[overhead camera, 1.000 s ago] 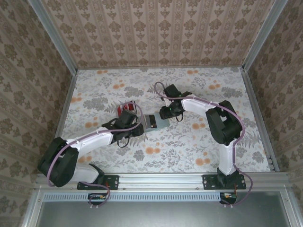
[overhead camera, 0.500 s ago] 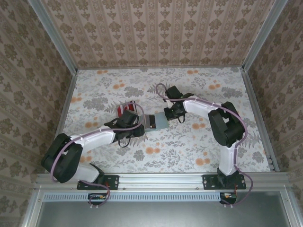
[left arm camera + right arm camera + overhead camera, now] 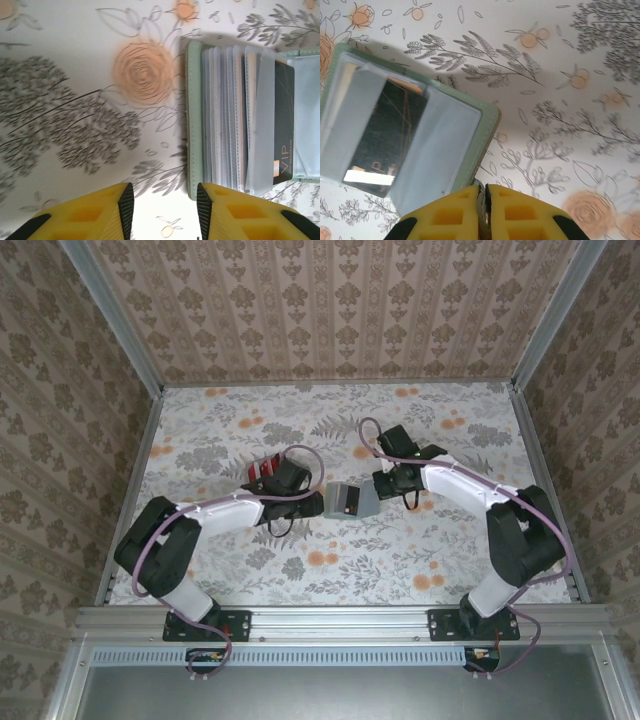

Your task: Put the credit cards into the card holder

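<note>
- Centrally in the top view, the card holder (image 3: 352, 500) lies open on the floral table (image 3: 450, 550), between the two grippers.
- Left gripper (image 3: 162, 202): its yellow fingers (image 3: 125, 205) stand apart at the bottom of the left wrist view. Bare tabletop shows between them, so it grasps nothing.
- In that view the holder's grey-green cover edge (image 3: 192, 115) runs down the frame right of centre. Its lower corner ends right at the tip of the finger on the right side of the frame.
- The holder's pale clear sleeves (image 3: 225, 115) are fanned out to the right of that edge, and a dark card (image 3: 282, 125) marked "VIP" sits in one of them.
- Right gripper (image 3: 482, 192): its fingers are pressed together at the bottom centre of the right wrist view. The lower corner of the holder's cover (image 3: 487, 130) runs into the seam between the tips, pinched there.
- In the same view the dark card lies under a clear sleeve at left.
- In the top view, a small red-and-white object (image 3: 264, 468) sits at the upper left of the left gripper, close by the wrist.
</note>
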Controlling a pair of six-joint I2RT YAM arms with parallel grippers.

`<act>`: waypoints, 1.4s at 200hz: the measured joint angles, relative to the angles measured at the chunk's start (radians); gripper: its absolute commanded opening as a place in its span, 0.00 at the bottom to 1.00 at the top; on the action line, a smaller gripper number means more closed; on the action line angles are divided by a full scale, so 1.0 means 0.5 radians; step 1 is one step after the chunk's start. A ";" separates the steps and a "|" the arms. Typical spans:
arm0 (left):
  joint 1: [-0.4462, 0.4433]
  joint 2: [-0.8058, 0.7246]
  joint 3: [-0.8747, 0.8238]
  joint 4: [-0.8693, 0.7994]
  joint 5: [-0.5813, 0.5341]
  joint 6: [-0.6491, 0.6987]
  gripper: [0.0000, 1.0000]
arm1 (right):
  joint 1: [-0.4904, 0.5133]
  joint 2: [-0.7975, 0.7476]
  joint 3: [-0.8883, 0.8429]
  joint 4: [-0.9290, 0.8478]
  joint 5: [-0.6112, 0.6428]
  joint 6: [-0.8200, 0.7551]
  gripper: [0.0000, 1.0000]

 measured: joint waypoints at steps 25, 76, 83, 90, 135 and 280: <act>-0.018 0.071 0.062 0.032 0.030 -0.001 0.40 | -0.017 -0.121 -0.010 -0.066 0.019 0.000 0.10; -0.028 0.086 0.072 0.048 0.047 0.000 0.40 | -0.018 -0.268 0.013 -0.105 -0.117 0.034 0.13; -0.028 0.086 0.072 0.052 0.047 -0.001 0.40 | -0.010 -0.253 0.026 -0.096 -0.151 0.052 0.13; -0.028 0.086 0.072 0.058 0.047 0.000 0.40 | 0.000 -0.226 0.047 -0.093 -0.188 0.068 0.13; -0.028 0.086 0.062 0.093 0.045 -0.001 0.37 | 0.139 0.173 0.271 -0.026 -0.319 0.129 0.13; -0.028 0.016 0.095 0.065 0.018 0.026 0.35 | 0.234 0.288 0.394 0.051 -0.581 0.222 0.53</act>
